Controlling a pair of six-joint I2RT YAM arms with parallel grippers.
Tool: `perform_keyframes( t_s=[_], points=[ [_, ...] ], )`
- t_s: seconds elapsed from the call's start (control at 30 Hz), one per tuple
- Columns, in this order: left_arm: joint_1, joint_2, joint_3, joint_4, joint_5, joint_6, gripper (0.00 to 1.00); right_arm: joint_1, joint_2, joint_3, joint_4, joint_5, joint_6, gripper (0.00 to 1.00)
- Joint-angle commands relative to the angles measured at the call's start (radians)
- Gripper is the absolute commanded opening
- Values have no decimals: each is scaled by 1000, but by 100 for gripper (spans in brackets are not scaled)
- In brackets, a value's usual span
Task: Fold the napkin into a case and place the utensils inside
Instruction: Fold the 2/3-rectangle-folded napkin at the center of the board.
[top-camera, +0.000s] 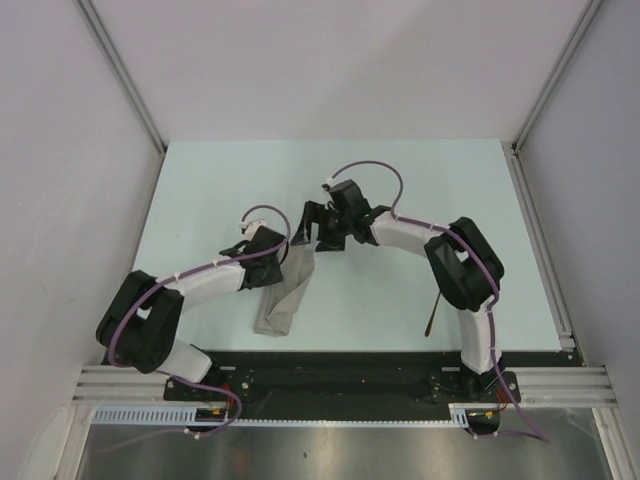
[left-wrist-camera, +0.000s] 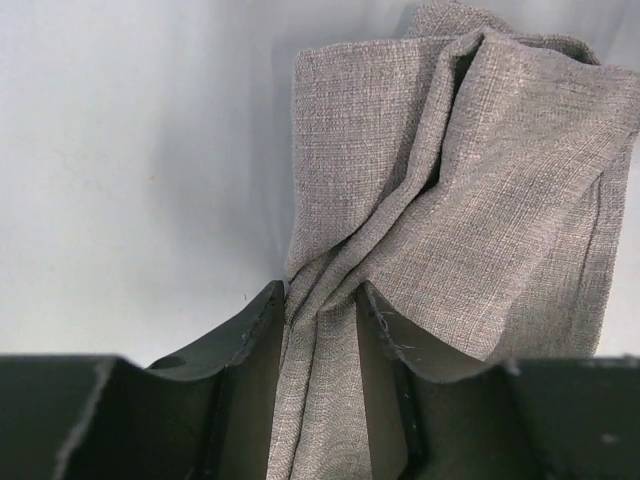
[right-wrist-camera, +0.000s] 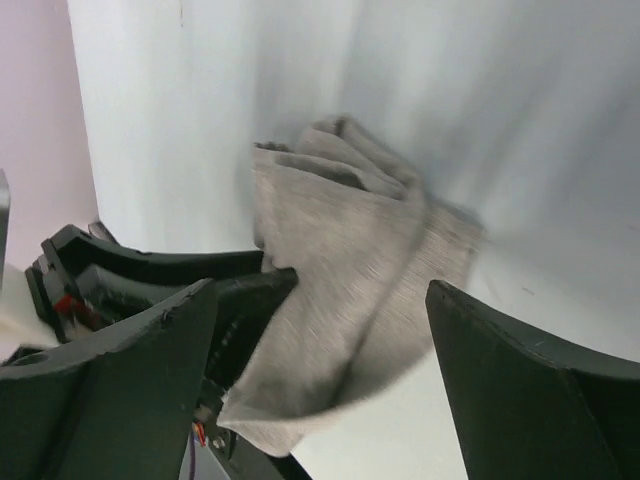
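The left gripper (left-wrist-camera: 320, 300) pinches the bunched napkin (left-wrist-camera: 470, 200), a long folded strip lying mid-table (top-camera: 400, 180). The right gripper (right-wrist-camera: 318, 290) stands spread wide near its far end.

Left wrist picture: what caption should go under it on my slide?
The left gripper pinches a bunched fold of the soft grey-beige cloth napkin.

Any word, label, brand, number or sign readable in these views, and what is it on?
None can be read in any view.
The napkin is plain cloth with no print.
The table bears no marks.
The left arm and right arm show no legible label.
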Motion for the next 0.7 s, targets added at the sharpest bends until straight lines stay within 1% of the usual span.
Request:
perform_keyframes(
  t_s=[0.0, 0.03, 0.1, 0.13, 0.17, 0.23, 0.5, 0.63, 0.67],
  points=[
    [18, -33, -32, 36, -2, 27, 38, -57, -137, -144, -12, 27, -24, 89],
    [18, -38, -41, 40, 1, 22, 38, -63, -149, -183, 11, 17, -10, 82],
    [18, -44, -50, 47, 9, 22, 38, -66, -169, -256, 73, -7, 12, 76],
    [18, -45, -55, 50, 12, 22, 38, -66, -171, -273, 81, -21, 30, 70],
    [18, -48, -57, 50, 18, 21, 38, -65, -169, -289, 144, -35, 41, 67],
    [18, -58, -64, 49, 20, 19, 38, -59, -157, -320, 182, -55, 70, 63],
    [18, -99, -66, 40, 14, 30, 37, -25, -71, -324, 300, -84, 147, 52],
    [18, -105, -66, 40, 15, 33, 37, -23, -39, -340, 358, -95, 191, 42],
    [18, -105, -66, 40, 18, 31, 37, -23, -28, -349, 380, -95, 196, 42]
  ],
)
